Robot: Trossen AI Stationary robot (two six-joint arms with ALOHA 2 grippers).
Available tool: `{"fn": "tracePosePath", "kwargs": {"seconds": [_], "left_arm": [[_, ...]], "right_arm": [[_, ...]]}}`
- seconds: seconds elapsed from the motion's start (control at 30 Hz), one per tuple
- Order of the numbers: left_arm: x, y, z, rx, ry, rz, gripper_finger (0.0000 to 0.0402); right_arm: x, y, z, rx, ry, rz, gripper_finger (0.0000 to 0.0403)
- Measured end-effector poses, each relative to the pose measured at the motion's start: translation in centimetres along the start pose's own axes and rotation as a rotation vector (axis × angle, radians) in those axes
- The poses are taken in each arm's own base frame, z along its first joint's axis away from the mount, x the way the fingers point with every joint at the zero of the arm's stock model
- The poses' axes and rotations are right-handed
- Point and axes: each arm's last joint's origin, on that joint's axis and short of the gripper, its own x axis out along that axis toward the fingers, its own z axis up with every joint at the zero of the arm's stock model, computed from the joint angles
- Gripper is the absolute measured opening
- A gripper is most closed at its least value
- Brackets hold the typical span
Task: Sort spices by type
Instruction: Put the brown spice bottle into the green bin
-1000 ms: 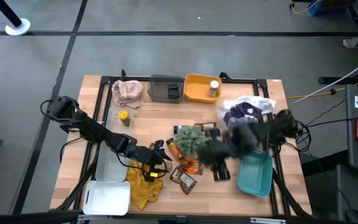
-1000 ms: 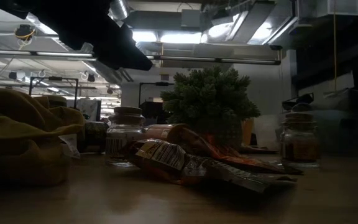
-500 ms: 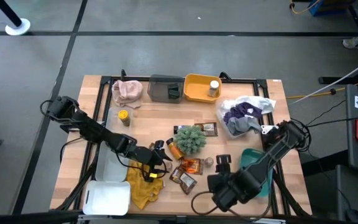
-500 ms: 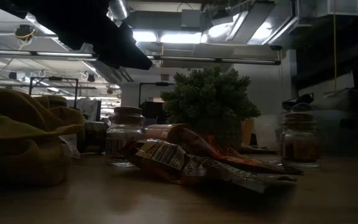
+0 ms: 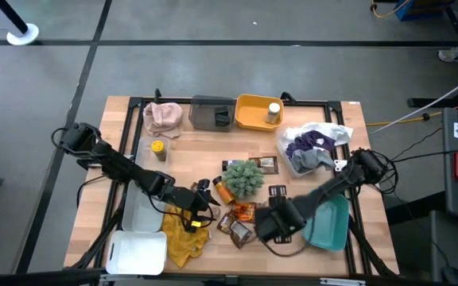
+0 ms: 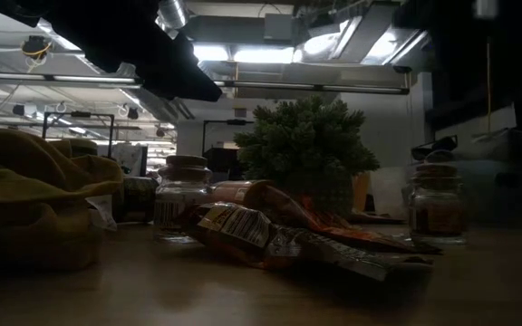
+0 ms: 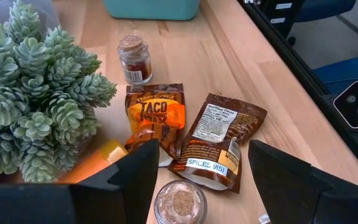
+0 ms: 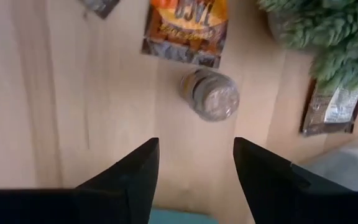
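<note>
My left gripper [image 5: 203, 195] [image 7: 202, 147] hangs open, slanting down, left of the green plant ball [image 5: 243, 176]. A cork-lidded jar [image 7: 179, 202] stands under its fingers, untouched. Past it lie an orange taco packet [image 7: 156, 117], a brown packet [image 7: 219, 142] and an orange bottle [image 7: 98, 163]. My right gripper [image 5: 270, 221] [image 8: 194, 147] points down, open, above the table next to another cork-lidded jar [image 8: 209, 94] [image 7: 135, 58], which stands upright right of the packets. A dark little box [image 5: 277, 191] lies by the plant.
A teal bin [image 5: 331, 226] sits right of my right gripper. A yellow bin [image 5: 253, 114] with a white-capped jar [image 5: 273, 111], a grey box [image 5: 213, 114] and a pink cloth [image 5: 163, 117] line the far edge. Yellow-lidded jar [image 5: 158, 148], mustard cloth [image 5: 185, 238], white tray [image 5: 141, 213].
My right arm has swung from above the plant's right side out toward the table's near edge, then back toward the packets, sinking all the while and tipping to point straight down. Its fingers keep the same gap. Nothing on the table has moved.
</note>
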Motion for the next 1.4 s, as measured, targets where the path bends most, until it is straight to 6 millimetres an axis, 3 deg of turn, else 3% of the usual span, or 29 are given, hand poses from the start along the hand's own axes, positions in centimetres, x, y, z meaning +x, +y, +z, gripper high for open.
{"fn": "tracePosePath", "kwargs": {"seconds": [0.33, 0.6, 1.4], "left_arm": [[0.0, 0.0, 0.0, 0.0, 0.0, 0.0, 0.0232], [0.0, 0.0, 0.0, 0.0, 0.0, 0.0, 0.0232], [0.0, 0.0, 0.0, 0.0, 0.0, 0.0, 0.0232]], "right_arm": [[2.8, -3.4, 1.2, -0.009, 0.052, 0.084, 0.0207], [4.9, -4.0, 0.9, -0.024, 0.088, 0.125, 0.0207], [5.2, -4.4, 1.4, -0.018, 0.041, 0.122, 0.0207]]}}
